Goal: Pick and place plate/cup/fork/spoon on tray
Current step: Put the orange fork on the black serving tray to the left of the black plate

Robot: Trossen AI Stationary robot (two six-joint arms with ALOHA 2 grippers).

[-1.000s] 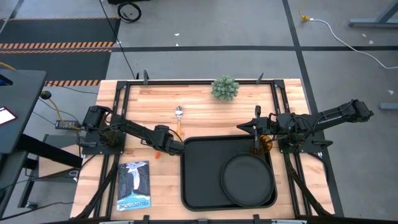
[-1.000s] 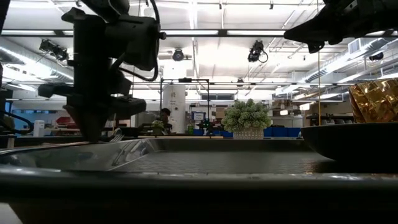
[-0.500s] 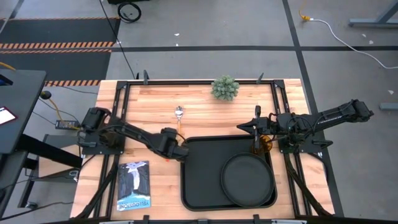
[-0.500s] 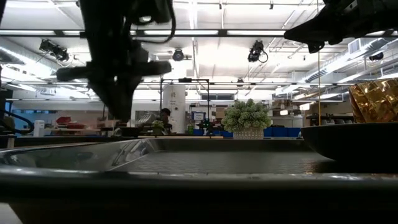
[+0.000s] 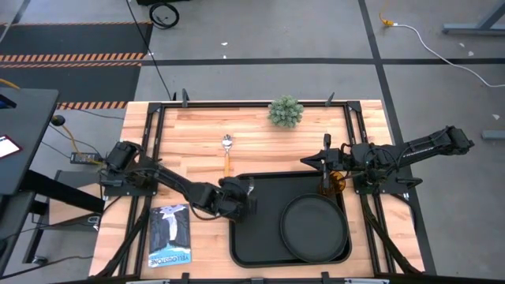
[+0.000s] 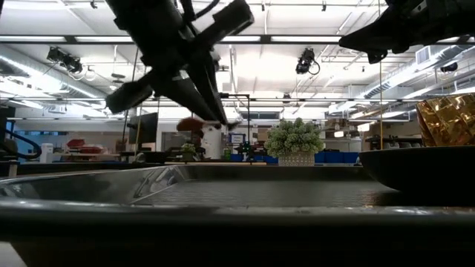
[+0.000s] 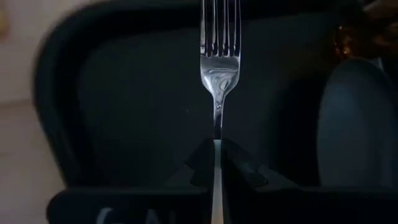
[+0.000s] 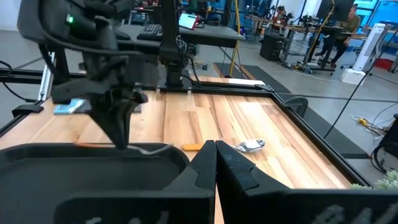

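My left gripper point(image 5: 240, 199) is shut on the fork point(image 7: 220, 62) above the left rim of the black tray point(image 5: 260, 237). The silver tines point out over the tray. The round black plate point(image 5: 316, 229) lies in the tray's right half. The amber cup point(image 5: 338, 183) stands upright at the tray's far right corner. The spoon point(image 5: 227, 150) lies flat on the table beyond the tray. My right gripper point(image 5: 324, 170) is shut and empty, just left of the cup. My left gripper pinches the fork between its two fingers at the handle, just behind the thin silver neck point(image 7: 217, 127). The fingers point(image 8: 121, 134) come from above, slanting toward the tray. The fork lies about level and clear of the tray, its orange handle point(image 8: 93, 144) trailing behind the fingers.
A small potted plant point(image 5: 285, 111) stands at the table's far edge. A booklet point(image 5: 170, 235) lies on the table left of the tray. The tray's left half point(image 5: 256, 225) is bare. People and desks show in the room beyond.
My left gripper has carried the fork toward the table's right and near edge, from beside the tray's far left corner to over its left rim. It has turned and tipped, so the tines now point over the tray.
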